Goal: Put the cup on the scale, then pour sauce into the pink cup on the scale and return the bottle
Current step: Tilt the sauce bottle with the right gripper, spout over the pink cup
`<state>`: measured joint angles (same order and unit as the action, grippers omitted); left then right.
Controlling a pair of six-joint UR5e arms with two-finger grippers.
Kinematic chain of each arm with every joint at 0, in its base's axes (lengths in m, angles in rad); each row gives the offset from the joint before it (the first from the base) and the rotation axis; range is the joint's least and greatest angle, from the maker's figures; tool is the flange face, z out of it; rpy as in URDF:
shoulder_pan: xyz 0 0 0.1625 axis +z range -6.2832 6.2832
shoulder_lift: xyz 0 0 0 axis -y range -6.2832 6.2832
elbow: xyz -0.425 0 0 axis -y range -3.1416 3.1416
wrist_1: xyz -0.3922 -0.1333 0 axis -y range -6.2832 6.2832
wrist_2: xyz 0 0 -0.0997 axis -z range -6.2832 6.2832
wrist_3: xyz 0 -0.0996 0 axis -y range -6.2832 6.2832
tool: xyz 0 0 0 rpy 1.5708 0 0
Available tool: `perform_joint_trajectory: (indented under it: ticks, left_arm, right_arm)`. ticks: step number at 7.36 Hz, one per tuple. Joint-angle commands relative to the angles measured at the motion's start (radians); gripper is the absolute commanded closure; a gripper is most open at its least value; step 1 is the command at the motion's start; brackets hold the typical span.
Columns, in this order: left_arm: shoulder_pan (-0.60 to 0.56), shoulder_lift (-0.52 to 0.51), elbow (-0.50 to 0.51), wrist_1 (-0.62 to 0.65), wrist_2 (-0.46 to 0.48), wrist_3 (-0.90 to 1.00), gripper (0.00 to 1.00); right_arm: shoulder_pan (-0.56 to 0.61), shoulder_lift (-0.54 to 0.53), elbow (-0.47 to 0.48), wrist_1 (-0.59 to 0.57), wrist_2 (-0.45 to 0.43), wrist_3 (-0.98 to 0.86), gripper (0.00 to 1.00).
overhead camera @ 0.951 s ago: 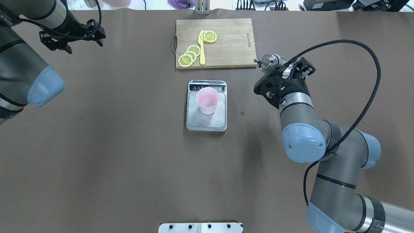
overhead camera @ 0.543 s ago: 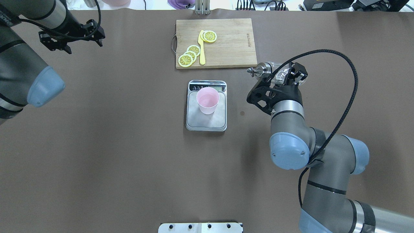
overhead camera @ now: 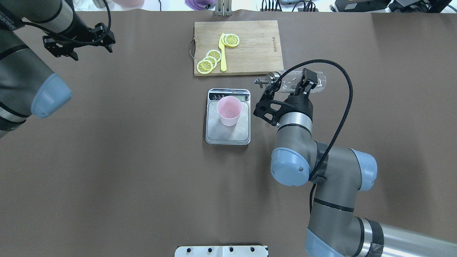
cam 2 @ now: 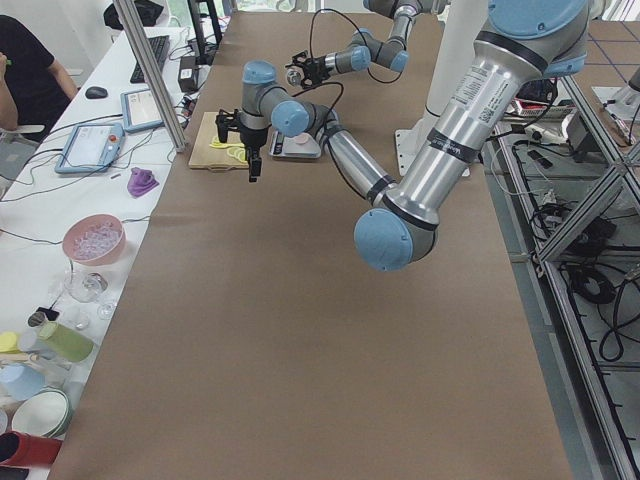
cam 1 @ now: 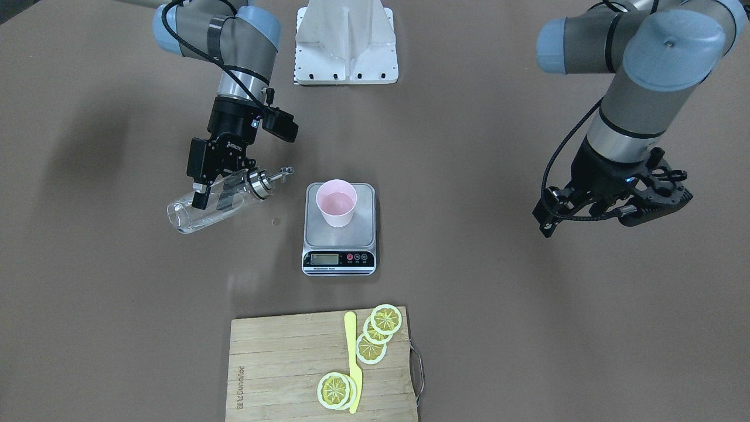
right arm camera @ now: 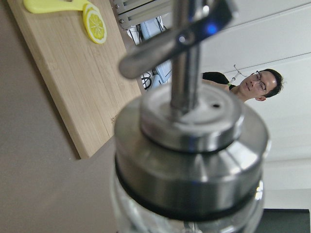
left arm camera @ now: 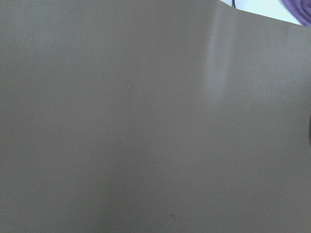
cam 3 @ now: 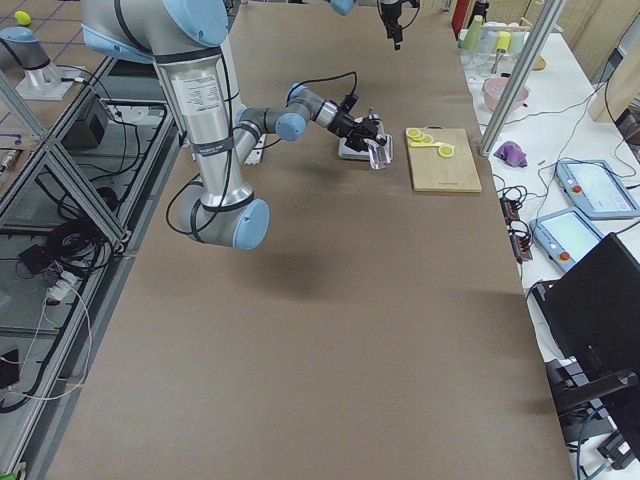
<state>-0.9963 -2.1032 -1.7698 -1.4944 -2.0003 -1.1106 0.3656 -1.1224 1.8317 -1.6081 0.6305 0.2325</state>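
We see the right pincer (overhead camera: 302, 84) clamped across the glass body of the bottle (cam 1: 199, 214), which it holds off the worktop (overhead camera: 142, 160), tipped over nearly flat. The bottle's silver spout cap (overhead camera: 273, 79) points towards the scale (overhead camera: 227, 137), and the spout tip sits just off the scale's far corner on the robot's right, not over the cup (overhead camera: 229, 110). The bottle hangs beside the scale, on the robot's right. The pink cup stands upright on the scale's silver platform, towards the end with the display, well within the platform's edges. On the board, farther from the robot, lie lemon slices (overhead camera: 232, 40) and a yellow knife (overhead camera: 222, 53), the slices set on both sides of the blade. Far off on the robot's left, the left pincer (overhead camera: 93, 53) hangs over bare worktop with its fingers spread apart and nothing between them.
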Motion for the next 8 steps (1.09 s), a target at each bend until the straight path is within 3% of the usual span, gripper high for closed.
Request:
perform_joint_trajectory:
  ticks: [1, 8]
  left_arm:
    - [-0.001, 0.0, 0.009, -0.003, 0.0, 0.0, 0.02]
    - [-0.001, 0.009, 0.021, -0.006, 0.0, 0.008, 0.02]
  right_arm:
    - [-0.001, 0.033, -0.078, 0.002, -0.031, -0.013, 1.0]
    - [-0.059, 0.036, -0.157, -0.013, -0.245, -0.077, 1.0]
